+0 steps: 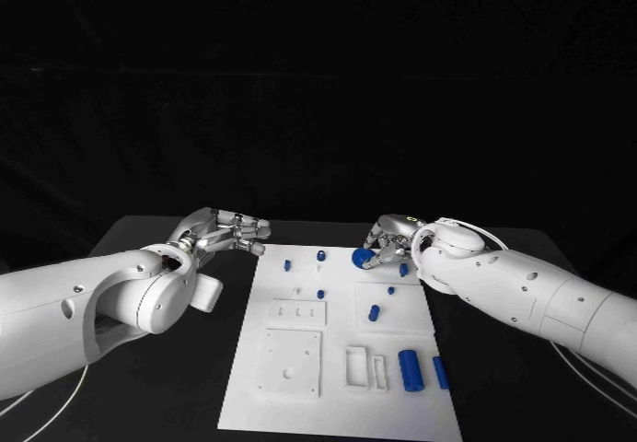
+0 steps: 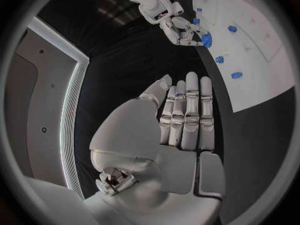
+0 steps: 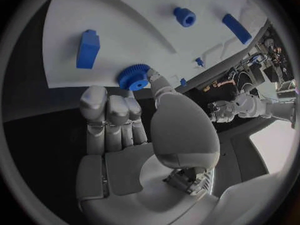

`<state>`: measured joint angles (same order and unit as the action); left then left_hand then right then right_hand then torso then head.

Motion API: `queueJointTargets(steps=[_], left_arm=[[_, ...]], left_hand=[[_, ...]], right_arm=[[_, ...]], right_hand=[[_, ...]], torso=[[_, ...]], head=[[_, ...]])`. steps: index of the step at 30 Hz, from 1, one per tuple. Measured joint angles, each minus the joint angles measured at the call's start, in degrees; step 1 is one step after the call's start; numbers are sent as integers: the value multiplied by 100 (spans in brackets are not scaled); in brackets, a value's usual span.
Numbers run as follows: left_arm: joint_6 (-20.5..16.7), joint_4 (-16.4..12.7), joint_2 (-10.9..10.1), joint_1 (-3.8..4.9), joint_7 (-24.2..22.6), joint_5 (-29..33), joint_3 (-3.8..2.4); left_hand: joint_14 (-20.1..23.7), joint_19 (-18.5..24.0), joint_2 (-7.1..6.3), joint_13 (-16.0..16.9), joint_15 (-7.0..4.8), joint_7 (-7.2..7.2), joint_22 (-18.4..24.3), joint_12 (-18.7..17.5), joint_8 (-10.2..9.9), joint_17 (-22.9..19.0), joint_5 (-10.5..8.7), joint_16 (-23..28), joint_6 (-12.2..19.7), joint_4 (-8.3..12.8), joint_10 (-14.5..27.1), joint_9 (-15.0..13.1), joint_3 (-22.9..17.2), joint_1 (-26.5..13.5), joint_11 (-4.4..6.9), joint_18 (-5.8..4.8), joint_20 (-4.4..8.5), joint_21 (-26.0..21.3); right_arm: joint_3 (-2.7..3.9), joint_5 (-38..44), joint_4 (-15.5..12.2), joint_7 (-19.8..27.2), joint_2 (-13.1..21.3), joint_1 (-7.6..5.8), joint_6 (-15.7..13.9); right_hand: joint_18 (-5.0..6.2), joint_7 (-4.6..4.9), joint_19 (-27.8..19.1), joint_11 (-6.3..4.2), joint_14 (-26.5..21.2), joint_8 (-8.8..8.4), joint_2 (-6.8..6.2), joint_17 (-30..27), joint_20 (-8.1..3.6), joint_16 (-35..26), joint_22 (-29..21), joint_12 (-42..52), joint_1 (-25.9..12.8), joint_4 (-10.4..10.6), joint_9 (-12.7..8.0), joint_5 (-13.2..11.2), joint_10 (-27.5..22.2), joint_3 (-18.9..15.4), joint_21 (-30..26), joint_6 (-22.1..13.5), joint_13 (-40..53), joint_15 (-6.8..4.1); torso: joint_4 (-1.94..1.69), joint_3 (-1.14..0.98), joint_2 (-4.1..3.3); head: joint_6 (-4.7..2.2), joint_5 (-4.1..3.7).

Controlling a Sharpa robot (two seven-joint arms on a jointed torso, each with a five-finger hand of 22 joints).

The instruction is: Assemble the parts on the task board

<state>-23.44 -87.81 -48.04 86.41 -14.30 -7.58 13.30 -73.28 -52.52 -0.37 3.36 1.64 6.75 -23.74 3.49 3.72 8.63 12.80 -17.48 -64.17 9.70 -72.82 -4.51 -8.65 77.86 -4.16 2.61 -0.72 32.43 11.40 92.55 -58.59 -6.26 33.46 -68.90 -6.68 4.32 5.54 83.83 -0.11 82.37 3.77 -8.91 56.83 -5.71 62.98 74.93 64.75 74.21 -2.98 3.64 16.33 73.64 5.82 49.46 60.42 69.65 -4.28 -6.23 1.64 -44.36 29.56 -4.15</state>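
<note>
I count one table (image 1: 159,368) and one white task board (image 1: 299,405) on it. There are nine blue parts that I can make out on the board: one toothed gear (image 1: 361,258), two larger pieces side by side at the near end (image 1: 411,369), and six small pieces (image 1: 287,264) scattered over the far half. I have two hands, my left hand (image 1: 228,230) and my right hand (image 1: 387,241).

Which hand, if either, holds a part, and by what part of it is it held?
The right hand pinches a blue gear by its toothed rim, at the board's far edge. The left hand holds nothing.
</note>
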Motion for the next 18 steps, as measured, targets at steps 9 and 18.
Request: queueJointTargets(steps=[9,18], left_arm=[[8,4,8,0,0,0,0],[13,8,13,0,2,0,0]], left_hand=[[0,0,0,0,0,0,0,0,0,0,0,0,0,0,0,0,0,0,0,0,0,0],[0,0,0,0,0,0,-1,0,0,0,0,0,0,0,0,0,0,0,0,0,0,1]], right_arm=[[-5,-56,66,45,-61,-2,22],[-23,-98,114,93,-84,-13,51]], right_hand=[[1,-1,0,1,0,-1,78,57,0,21,0,0,-79,68,-3,208,-1,57,55,1,9,0],[2,-12,0,-20,0,-34,84,104,0,24,-1,39,-176,12,-21,337,19,221,99,115,41,0]], torso=[[-1,0,0],[5,0,1]], head=[[21,-4],[45,-2]])
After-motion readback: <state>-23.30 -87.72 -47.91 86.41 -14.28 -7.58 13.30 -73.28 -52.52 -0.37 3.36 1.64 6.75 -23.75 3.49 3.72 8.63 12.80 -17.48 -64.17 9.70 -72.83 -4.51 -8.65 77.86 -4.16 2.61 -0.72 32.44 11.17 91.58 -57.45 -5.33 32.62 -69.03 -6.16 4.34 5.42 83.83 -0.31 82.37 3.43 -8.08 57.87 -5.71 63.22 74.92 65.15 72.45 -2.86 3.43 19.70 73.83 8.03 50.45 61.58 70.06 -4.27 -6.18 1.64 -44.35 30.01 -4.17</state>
